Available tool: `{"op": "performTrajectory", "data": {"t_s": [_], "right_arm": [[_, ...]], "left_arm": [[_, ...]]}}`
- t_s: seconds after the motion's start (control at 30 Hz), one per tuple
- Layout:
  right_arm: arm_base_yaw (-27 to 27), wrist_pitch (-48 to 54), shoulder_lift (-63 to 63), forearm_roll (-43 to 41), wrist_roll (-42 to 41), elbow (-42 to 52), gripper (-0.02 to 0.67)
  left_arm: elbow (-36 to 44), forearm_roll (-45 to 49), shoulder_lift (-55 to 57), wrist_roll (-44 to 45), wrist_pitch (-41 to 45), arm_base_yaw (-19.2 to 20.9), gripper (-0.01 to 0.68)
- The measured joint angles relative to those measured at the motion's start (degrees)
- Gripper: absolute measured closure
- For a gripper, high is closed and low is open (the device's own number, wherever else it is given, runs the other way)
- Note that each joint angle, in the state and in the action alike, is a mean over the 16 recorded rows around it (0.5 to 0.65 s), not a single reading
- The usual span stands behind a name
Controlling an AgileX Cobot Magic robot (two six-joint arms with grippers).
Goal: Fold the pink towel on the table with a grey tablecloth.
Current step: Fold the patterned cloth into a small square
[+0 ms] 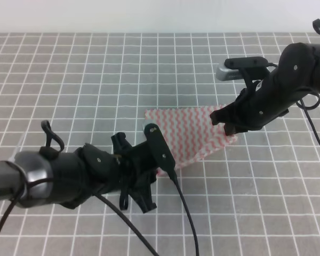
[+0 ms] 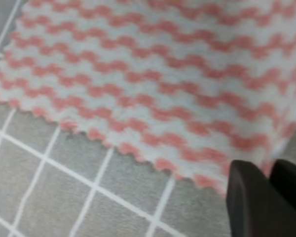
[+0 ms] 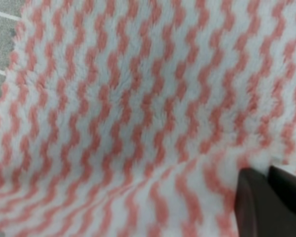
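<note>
The pink towel (image 1: 192, 133), with pink-and-white zigzag stripes, lies mostly flat on the grey tablecloth (image 1: 96, 69) that covers the table. My left gripper (image 1: 161, 166) is at the towel's near-left corner, shut on its frayed edge. In the left wrist view the towel (image 2: 153, 84) runs down into the closed left gripper (image 2: 272, 170). My right gripper (image 1: 227, 126) is shut on the towel's right corner, which is slightly raised. The right wrist view is filled by the towel (image 3: 128, 108), wrinkling toward the right gripper (image 3: 267, 173).
The grid-printed tablecloth (image 2: 64, 187) spreads in every direction around the towel. A black cable (image 1: 186, 213) hangs from the left arm over the near part of the table. Another cable loops beside the right arm at the right edge.
</note>
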Motion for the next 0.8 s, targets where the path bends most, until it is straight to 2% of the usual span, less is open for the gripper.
{"op": "performTrajectory", "data": {"t_s": [0.1, 0.27, 0.8], "right_arm": [[0.01, -0.06, 0.08, -0.07, -0.08, -0.02, 0.664], [-0.01, -0.49, -0.08, -0.28, -0.17, -0.02, 0.664], [-0.64, -3.04, 1.68, -2.62, -0.19, 0.02, 0.664]], "left_arm": [[-1.17, -1.5, -0.02, -0.02, -0.73, 0.0, 0.592], [-4.02, -3.99, 0.53, -0.02, -1.3, 0.18, 0.658], [-12.75, -10.21, 5.36, 0.0, -1.67, 2.74, 0.673]]}}
